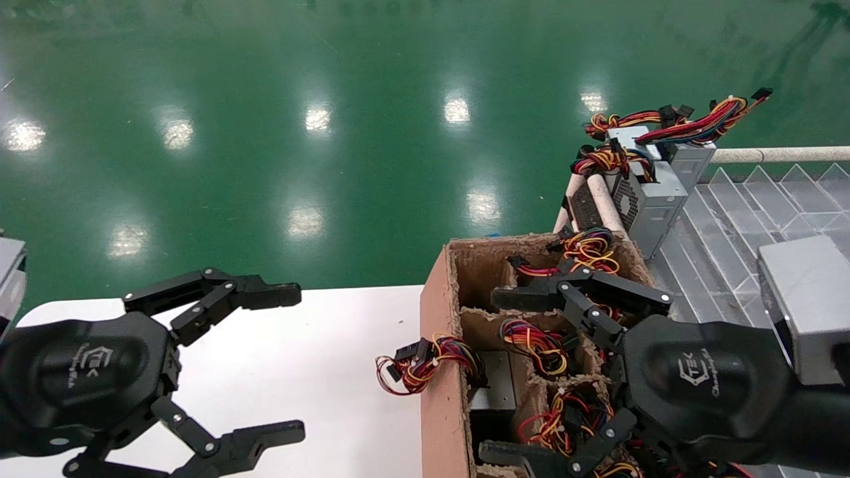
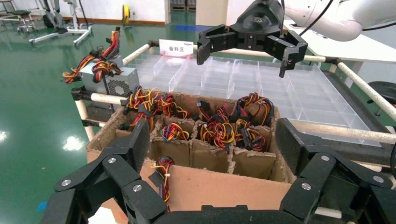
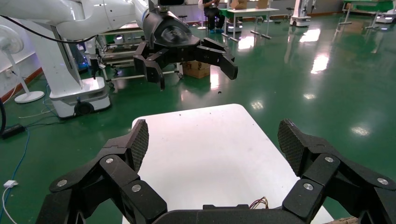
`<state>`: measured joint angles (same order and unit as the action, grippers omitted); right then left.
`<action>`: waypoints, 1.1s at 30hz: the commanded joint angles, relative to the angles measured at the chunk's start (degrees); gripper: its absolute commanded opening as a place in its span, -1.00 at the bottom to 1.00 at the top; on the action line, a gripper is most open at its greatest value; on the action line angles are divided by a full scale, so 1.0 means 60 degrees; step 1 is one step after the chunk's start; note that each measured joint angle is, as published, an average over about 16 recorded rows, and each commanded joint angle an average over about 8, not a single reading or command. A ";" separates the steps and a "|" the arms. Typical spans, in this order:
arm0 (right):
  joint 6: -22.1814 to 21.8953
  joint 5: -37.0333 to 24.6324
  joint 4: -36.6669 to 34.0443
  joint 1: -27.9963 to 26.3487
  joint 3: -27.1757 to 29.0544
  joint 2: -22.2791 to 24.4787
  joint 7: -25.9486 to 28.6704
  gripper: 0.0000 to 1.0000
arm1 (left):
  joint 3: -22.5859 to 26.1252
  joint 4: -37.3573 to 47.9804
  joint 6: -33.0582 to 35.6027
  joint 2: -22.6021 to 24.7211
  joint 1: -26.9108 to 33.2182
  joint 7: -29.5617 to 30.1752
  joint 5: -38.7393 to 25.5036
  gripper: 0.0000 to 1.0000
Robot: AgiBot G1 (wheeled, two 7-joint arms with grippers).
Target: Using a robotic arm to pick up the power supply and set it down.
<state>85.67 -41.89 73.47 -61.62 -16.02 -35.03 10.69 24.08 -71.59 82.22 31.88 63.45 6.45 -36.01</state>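
A cardboard box (image 1: 438,345) with dividers holds several power supplies under red-yellow-black wire bundles. One silver-grey power supply (image 1: 497,380) shows in a near cell, its wires (image 1: 425,362) hanging over the box wall. My right gripper (image 1: 490,375) hovers open above that cell with nothing between its fingers. In the left wrist view it hangs above the box's far side as the right gripper (image 2: 247,46). My left gripper (image 1: 300,362) stands open and empty over the white table (image 1: 319,372), facing the box (image 2: 210,186).
Two more power supplies (image 1: 647,199) with wire bundles stand on the rack's far corner (image 2: 112,81). A clear divided tray (image 1: 750,212) lies right of the box, and a plain grey block (image 1: 807,299) is at the far right. Green floor lies beyond.
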 commanded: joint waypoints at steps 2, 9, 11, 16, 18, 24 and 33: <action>0.0000 0.0000 0.0000 0.0000 0.0000 0.0000 0.0000 1.00 | 0.0000 0.0000 0.0000 0.0000 0.0000 0.0000 0.0000 -1.00; -0.0037 -0.0069 0.0005 -0.0004 0.0000 0.0021 -0.0032 1.00 | 0.0000 0.0000 0.0000 0.0000 0.0000 0.0000 0.0000 -1.00; -0.0141 -0.0210 0.0014 0.0000 -0.0010 0.0031 -0.0099 1.00 | 0.0000 0.0000 0.0000 0.0000 0.0000 0.0000 0.0000 -1.00; -0.0754 -0.1216 0.0140 -0.0105 -0.0177 0.0066 -0.0341 1.00 | 0.0000 0.0000 0.0000 0.0000 0.0000 0.0000 0.0000 -1.00; -0.1022 -0.1745 0.0180 -0.0230 -0.0335 -0.0007 -0.0359 1.00 | 0.0001 0.0000 0.0000 0.0000 0.0000 0.0000 0.0000 -1.00; -0.1348 -0.3045 -0.0202 -0.0873 -0.1025 -0.0726 -0.0174 0.97 | 0.0001 0.0001 0.0000 0.0000 0.0000 0.0000 0.0000 -1.00; -0.1069 -0.4394 -0.1911 -0.2306 -0.2012 -0.2288 -0.0348 -0.90 | 0.0001 0.0001 0.0000 0.0000 0.0000 -0.0001 0.0000 -1.00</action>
<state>79.25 -68.04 62.09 -74.85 -27.93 -48.38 8.11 24.08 -71.58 82.22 31.88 63.46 6.44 -36.01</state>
